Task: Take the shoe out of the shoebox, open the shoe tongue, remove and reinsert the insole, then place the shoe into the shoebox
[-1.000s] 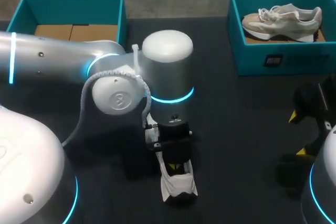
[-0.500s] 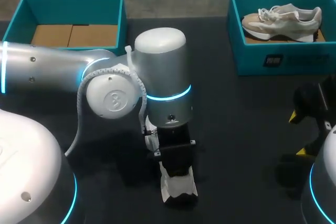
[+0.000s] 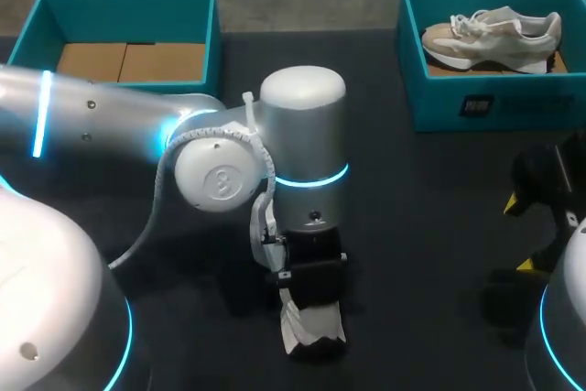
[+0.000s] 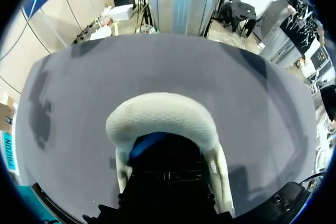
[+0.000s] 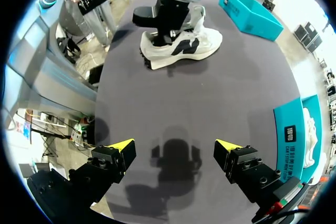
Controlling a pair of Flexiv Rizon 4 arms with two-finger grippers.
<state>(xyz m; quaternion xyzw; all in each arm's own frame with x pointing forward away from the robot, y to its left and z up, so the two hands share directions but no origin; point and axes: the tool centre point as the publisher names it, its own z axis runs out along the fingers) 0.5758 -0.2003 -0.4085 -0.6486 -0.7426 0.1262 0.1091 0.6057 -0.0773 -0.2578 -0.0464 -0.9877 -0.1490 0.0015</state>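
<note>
A white shoe (image 3: 311,329) with a dark side mark stands on the black table near the front middle, seen side-on in the right wrist view (image 5: 181,45). My left gripper (image 3: 311,292) reaches down at a slant into the shoe's opening. In its own view the black gripper body (image 4: 168,177) fills the opening behind the padded collar (image 4: 163,121), and its tips are hidden inside. My right gripper (image 5: 172,145) hovers open over bare table at the right (image 3: 522,233), well clear of the shoe. What the left fingers hold cannot be seen.
A teal shoebox (image 3: 124,6) with a cardboard floor stands at the back left. A second teal box (image 3: 485,98) at the back right holds a beige shoe (image 3: 494,32). My left arm's large elbow (image 3: 275,144) hangs over the table's middle.
My left gripper has sunk deeper into the shoe, hiding its yellow tips, and its wrist has shifted slightly right. The shoe and right arm stay put.
</note>
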